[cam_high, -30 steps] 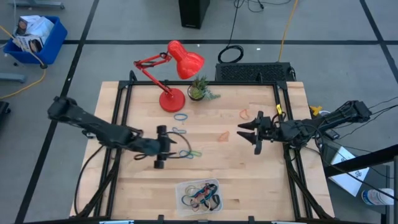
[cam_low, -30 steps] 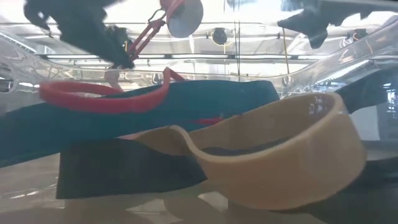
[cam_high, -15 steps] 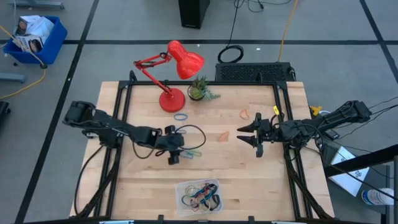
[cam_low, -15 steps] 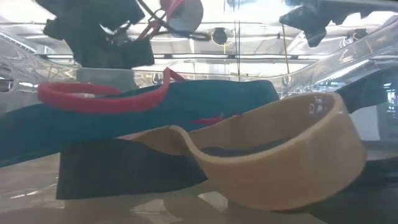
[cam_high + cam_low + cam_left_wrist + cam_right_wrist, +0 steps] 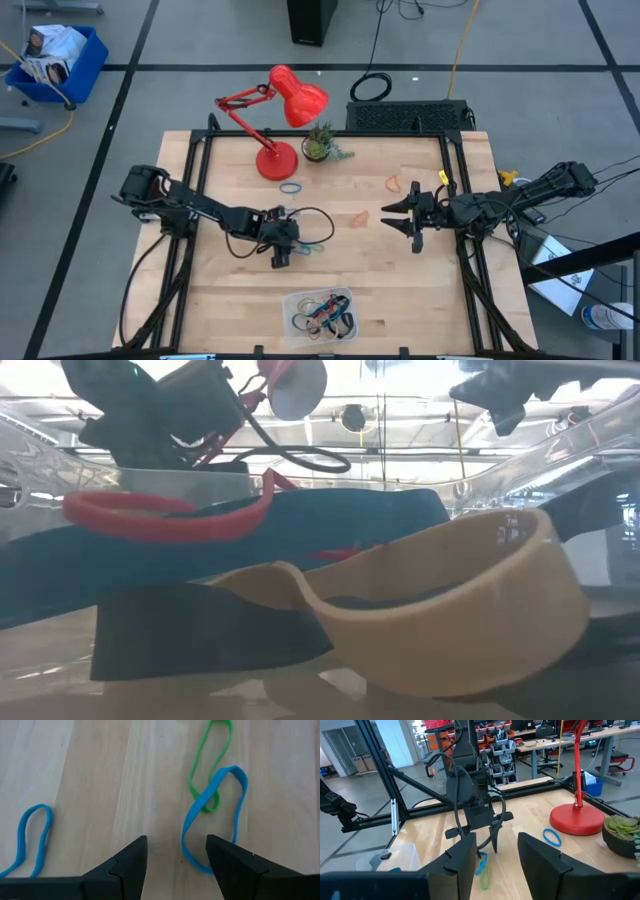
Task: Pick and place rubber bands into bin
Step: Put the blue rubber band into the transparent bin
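Just ahead of our left gripper (image 5: 176, 865), fingers half open, lay a blue rubber band (image 5: 210, 820) crossing a green one (image 5: 207, 760); our right gripper (image 5: 400, 216) waited well apart, parted, holding nothing.

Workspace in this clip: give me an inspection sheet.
Surface: pale wooden table, black-framed.
Job's things: clear plastic bin at near edge, holding mixed rubber bands; blue band crossing green band under left gripper; more loose bands near lamp.
Clutter: red desk lamp, small potted plant.
Grippers: left gripper open above the blue and green bands; right gripper open, empty.
Cables: black cable looping at left wrist.
Surroundings: blue crate on floor.
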Controlling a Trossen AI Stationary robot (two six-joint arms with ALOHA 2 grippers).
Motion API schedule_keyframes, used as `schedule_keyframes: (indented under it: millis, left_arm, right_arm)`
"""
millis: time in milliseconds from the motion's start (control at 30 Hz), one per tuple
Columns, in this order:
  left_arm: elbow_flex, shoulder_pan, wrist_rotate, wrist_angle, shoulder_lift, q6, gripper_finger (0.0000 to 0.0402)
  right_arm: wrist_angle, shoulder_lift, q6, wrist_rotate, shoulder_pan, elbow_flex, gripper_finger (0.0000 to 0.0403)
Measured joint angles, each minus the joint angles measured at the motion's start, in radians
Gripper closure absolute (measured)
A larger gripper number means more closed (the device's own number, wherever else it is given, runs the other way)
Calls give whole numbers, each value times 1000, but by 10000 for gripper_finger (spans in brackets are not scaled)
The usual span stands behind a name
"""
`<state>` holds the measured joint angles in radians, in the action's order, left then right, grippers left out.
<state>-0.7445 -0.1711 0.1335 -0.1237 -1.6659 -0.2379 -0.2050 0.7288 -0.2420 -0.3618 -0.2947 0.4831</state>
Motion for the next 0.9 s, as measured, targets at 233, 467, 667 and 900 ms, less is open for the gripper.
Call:
schedule_keyframes:
  millis: [233, 467, 667, 900]
  left_arm:
    - [-1, 0, -11, 9, -9, -8, 236]
    - [-1, 2, -32, 21, -11, -6, 326]
    - [0, 2, -9, 43, -12, -1, 387]
    - [2, 2, -2, 73, 9, -68, 396]
  right_arm:
    - [0, 0, 0, -1, 0, 0, 268]
    - [1, 0, 0, -2, 0, 0, 269]
    - [0, 0, 0, -3, 0, 0, 269]
    - [1, 0, -3, -3, 0, 0, 269]
